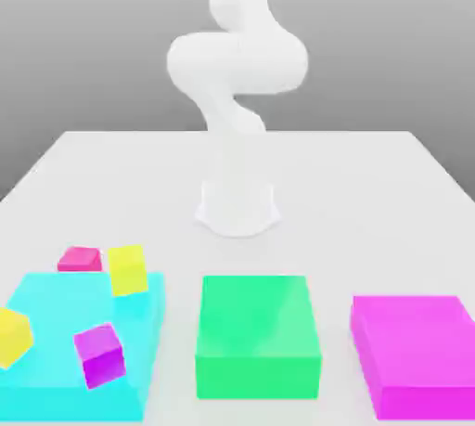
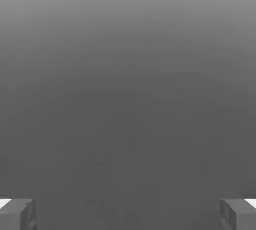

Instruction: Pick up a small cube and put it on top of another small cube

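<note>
A small hot-pink cube (image 1: 80,259) lies on the white table just behind the big cyan block's far edge, next to a yellow cube (image 1: 127,269). In the hand view my gripper (image 2: 128,216) is open: its two grey fingertips (image 2: 17,214) stand far apart with nothing between them, and plain grey background lies ahead of them. The white arm (image 1: 237,62) rises from its base (image 1: 237,206) at the table's middle and leaves the exterior view upward.
A big cyan block (image 1: 56,387) at the exterior view's left carries a small purple-magenta cube (image 1: 98,355) and a second yellow cube (image 1: 11,336). A big green block (image 1: 257,336) sits in the middle, a big magenta block (image 1: 417,355) on the right.
</note>
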Tool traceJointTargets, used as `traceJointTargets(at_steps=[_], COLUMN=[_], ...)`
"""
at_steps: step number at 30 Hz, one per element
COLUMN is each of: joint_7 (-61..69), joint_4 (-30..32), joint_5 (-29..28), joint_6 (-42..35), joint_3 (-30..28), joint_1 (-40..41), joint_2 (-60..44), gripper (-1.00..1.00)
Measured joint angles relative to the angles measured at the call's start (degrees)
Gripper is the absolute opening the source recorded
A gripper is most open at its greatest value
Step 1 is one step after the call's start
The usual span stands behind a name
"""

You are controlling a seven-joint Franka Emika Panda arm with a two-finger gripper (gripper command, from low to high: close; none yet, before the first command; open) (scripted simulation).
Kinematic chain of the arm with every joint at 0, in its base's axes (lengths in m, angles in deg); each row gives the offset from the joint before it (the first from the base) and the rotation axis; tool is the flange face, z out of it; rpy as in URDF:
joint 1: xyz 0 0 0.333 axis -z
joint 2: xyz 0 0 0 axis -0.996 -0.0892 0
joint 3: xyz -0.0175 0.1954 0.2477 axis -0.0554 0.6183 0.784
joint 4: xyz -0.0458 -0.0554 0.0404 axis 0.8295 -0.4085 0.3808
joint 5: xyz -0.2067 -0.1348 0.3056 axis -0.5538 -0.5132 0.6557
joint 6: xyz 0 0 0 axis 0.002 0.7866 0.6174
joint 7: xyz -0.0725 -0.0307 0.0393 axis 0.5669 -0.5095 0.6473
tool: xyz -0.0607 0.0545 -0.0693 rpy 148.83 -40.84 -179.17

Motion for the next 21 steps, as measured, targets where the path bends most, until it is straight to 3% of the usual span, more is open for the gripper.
traceJointTargets(at_steps=[10,21], joint_7=[4.6,12.7], joint_4=[8.2,17.0], joint_5=[-9.6,-16.0], joint_6=[7.1,14.9], joint_3=[-4.1,-13.3], joint_1=[7.9,15.5], joint_2=[-11.1,-22.7], gripper=[0.0,0.0])
